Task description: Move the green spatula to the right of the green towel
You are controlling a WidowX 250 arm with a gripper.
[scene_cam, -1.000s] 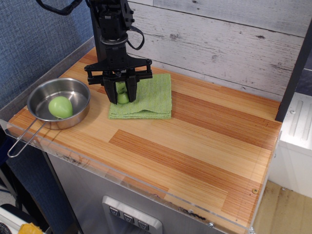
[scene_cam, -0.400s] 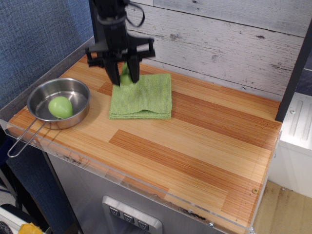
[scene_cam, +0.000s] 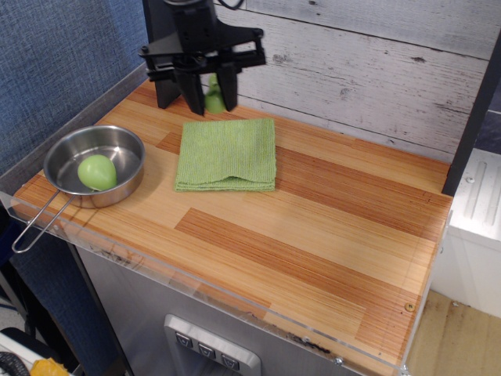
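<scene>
Gripper [scene_cam: 210, 95]: black, two-fingered, raised above the counter's back edge toward the back-left corner; fingers point down and are clenched on the green spatula [scene_cam: 214, 99]. The light-green utensil shows between the fingers, narrow above and wider and rounded below; its head cannot be made out. Spatula clear of the counter surface, held in the air just behind the towel's back edge.

Green towel [scene_cam: 228, 153]: rectangular ribbed cloth, lying flat on the wooden counter [scene_cam: 329, 227] in the back-left part, directly in front of and below the gripper, not touching it. Front edge slightly rumpled.

Open room: wood to the right of the towel is bare through to the right edge and the front-right corner; the front half of the counter likewise. A clear raised lip runs along the front edge. A whitewashed plank wall [scene_cam: 376, 70] stands along the back edge.

Steel pan [scene_cam: 94, 163]: round, with a wire handle reaching toward the front-left corner, set near the left edge, just left of the towel and apart from it. Contents: one green egg-shaped ball [scene_cam: 97, 171], resting inside on the pan's floor.
</scene>
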